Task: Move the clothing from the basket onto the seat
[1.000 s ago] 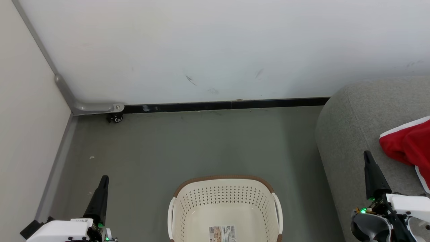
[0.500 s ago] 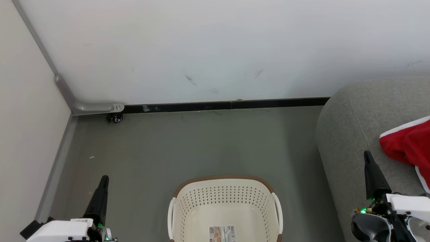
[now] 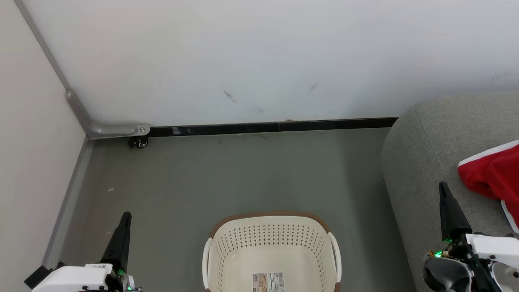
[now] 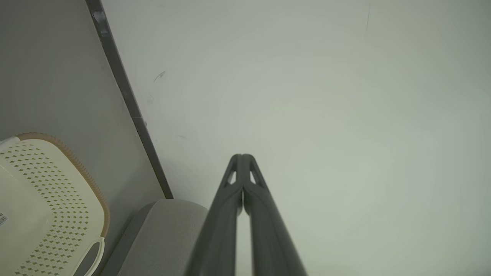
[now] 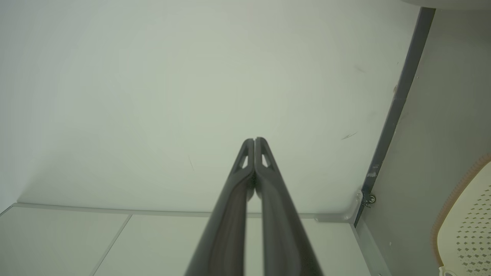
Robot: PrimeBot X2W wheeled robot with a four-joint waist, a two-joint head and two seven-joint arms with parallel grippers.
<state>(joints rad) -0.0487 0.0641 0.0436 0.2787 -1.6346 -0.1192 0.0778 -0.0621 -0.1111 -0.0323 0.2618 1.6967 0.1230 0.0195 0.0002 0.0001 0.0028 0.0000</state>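
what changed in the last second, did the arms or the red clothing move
Nothing visibly changed. The left fingers and right fingers stay shut and empty, the clothing stays on the seat, and the basket sits where it was.

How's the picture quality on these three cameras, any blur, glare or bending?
Head view: sharp, evenly lit, no glare on the basket. Left wrist view: left claw blurs near the lens; baseboard slightly bowed. Right wrist view: right claw equally soft, wall greenish.
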